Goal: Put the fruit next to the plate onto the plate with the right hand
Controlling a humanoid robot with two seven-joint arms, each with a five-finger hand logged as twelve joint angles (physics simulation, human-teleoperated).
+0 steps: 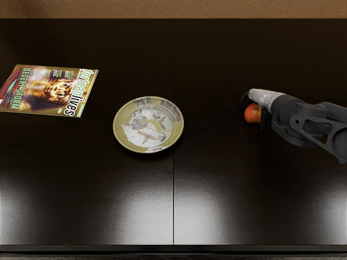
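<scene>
Our right hand (261, 103) rests against the fruit (251, 114) on the bench (217, 189); we cannot tell whether it grips. Well left of the hand lies the plate (148, 124).

The right hand (263, 103) covers the right side of the fruit (251, 113), so only its left part shows (whether the two touch cannot be told). The right arm (314, 127) runs out past the picture's right edge. The magazine (49, 90) loses its left corner to the left edge, and its smaller print is too small to read. The tabletop (217, 184) is cut off on both sides.
</scene>
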